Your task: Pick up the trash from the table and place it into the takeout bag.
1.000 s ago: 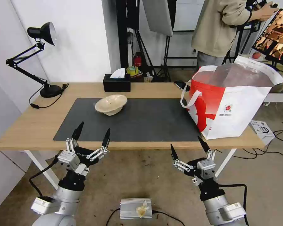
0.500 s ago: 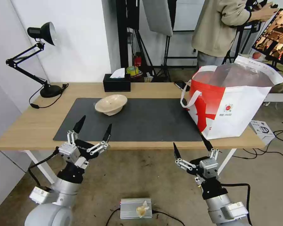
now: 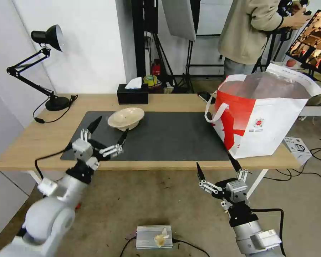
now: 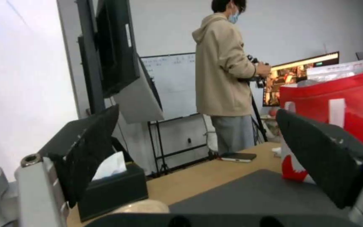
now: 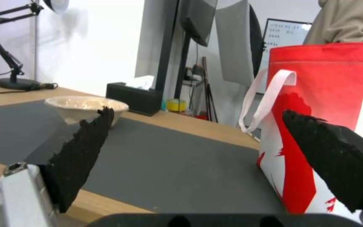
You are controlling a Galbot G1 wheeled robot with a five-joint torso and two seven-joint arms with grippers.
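Observation:
A shallow beige bowl (image 3: 126, 117) lies tilted on the dark mat of the light-wood table (image 3: 28, 142); the right wrist view catches the bowl (image 5: 85, 108) too. My left gripper (image 3: 108, 130) hovers open over the mat's front left part, just short of the bowl. The white-and-red takeout bag (image 3: 264, 117) stands open on the table's right end, its red side (image 5: 328, 91) close in the right wrist view. My right gripper (image 3: 216, 164) hovers open above table height, just short of the front edge, in front of the bag.
A black tissue box (image 3: 132, 95) sits at the table's back edge behind the bowl. A black desk lamp (image 3: 42, 64) stands at the back left. A small white box (image 3: 296, 147) lies right of the bag. A silver box (image 3: 154, 237) rests on the floor.
My left arm has risen and reached forward, from near the table's front edge to over the mat near the bowl. The right gripper shifted slightly, then held still.

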